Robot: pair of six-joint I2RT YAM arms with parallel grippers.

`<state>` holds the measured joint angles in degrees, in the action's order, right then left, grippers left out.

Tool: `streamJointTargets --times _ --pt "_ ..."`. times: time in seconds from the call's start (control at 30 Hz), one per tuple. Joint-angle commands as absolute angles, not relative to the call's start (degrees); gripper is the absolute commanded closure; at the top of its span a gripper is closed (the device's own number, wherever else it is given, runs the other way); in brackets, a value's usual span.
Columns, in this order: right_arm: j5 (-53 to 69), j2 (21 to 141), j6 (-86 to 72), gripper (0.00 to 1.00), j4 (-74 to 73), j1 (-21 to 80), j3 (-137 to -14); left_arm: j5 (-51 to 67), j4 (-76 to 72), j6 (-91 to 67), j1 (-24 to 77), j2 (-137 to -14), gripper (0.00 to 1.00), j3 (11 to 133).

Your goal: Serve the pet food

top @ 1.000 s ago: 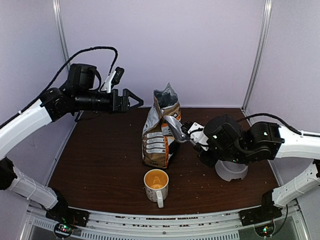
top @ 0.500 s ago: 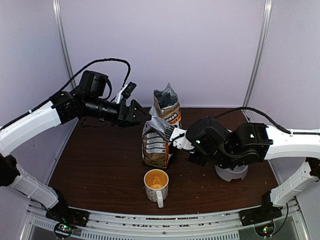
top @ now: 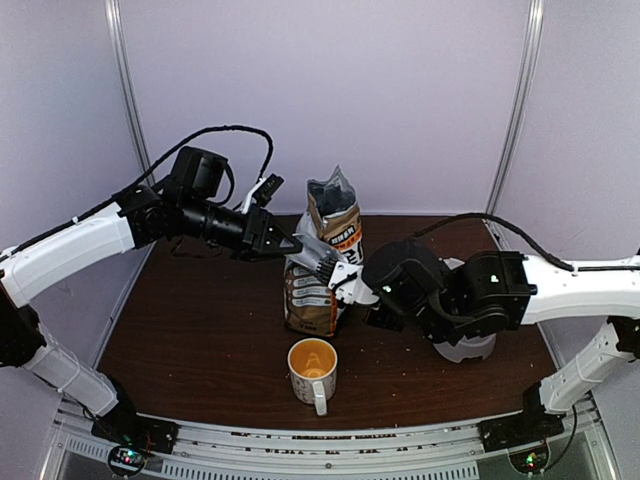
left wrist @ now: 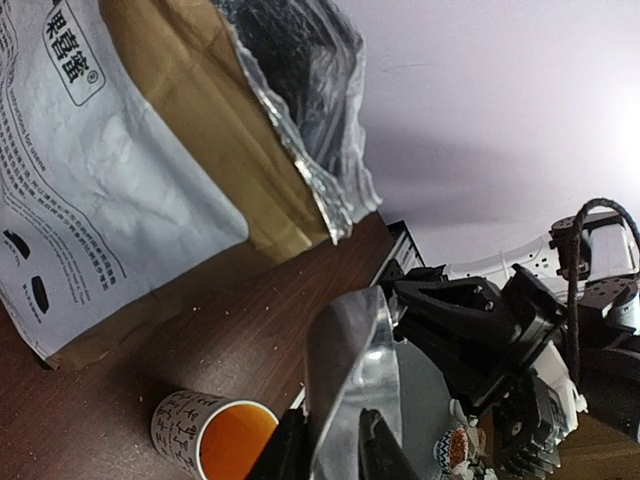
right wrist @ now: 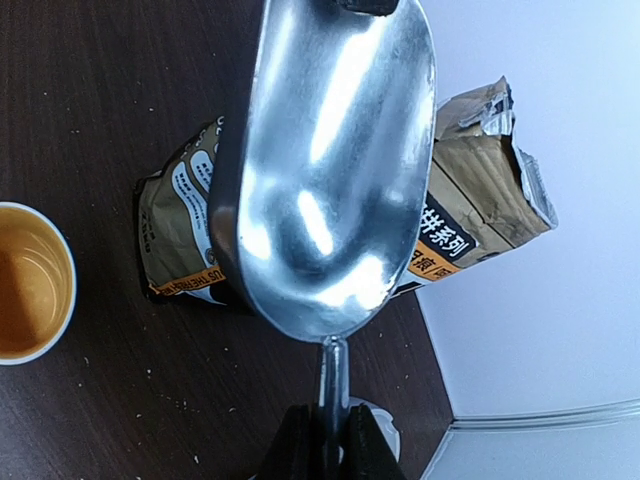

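The white, tan and orange bag [top: 310, 292] stands open at the table's middle, also in the left wrist view [left wrist: 130, 200] and the right wrist view [right wrist: 470, 190]. The pet food itself is hidden. A shiny metal scoop [top: 319, 258] hangs in front of the bag, and its bowl [right wrist: 330, 170] is empty. My right gripper [right wrist: 333, 440] is shut on the scoop's thin handle. My left gripper [left wrist: 335, 450] has its fingers on either side of the scoop's front lip [left wrist: 350, 350], closing on it. In the top view the left gripper [top: 290, 245] meets the scoop from the left.
An orange-lined white mug [top: 313, 366] stands near the front edge, below the scoop, and shows in the left wrist view [left wrist: 200, 440]. A pale bowl [top: 463, 346] sits under my right arm. Crumbs are scattered over the dark wooden table [top: 200, 320].
My left arm swung right and down to the scoop, and its jaws are closing on the front lip. My right arm carried the scoop leftward in front of the bag.
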<state>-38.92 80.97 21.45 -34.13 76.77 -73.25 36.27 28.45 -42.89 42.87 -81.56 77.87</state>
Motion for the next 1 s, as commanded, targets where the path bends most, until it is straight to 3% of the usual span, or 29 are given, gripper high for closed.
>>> streamJointTargets --times 0.0,0.27,0.4,0.73,0.8,0.97 --pt "-41.85 81.25 22.62 1.0 -29.29 77.18 -73.48 38.05 25.84 -42.97 43.07 -82.64 0.83 77.39" --pt "-42.83 80.13 23.74 1.0 -25.43 77.18 -71.26 38.72 25.83 -43.75 43.08 -83.16 1.0 77.43" --pt "-43.38 79.61 22.91 0.99 -24.77 77.18 -70.49 37.39 25.48 -44.08 43.04 -82.31 1.0 77.15" --pt "-39.56 73.08 17.5 0.31 -19.33 76.77 -67.25 28.71 14.59 -46.62 39.21 -73.75 1.0 68.67" --pt "-36.59 71.42 13.84 0.26 -19.13 75.89 -67.23 26.68 11.58 -45.38 39.07 -72.05 1.0 67.08" --pt "-26.14 65.93 0.02 0.25 -14.89 71.79 -65.05 27.89 3.48 -44.92 38.98 -69.44 1.0 63.82"
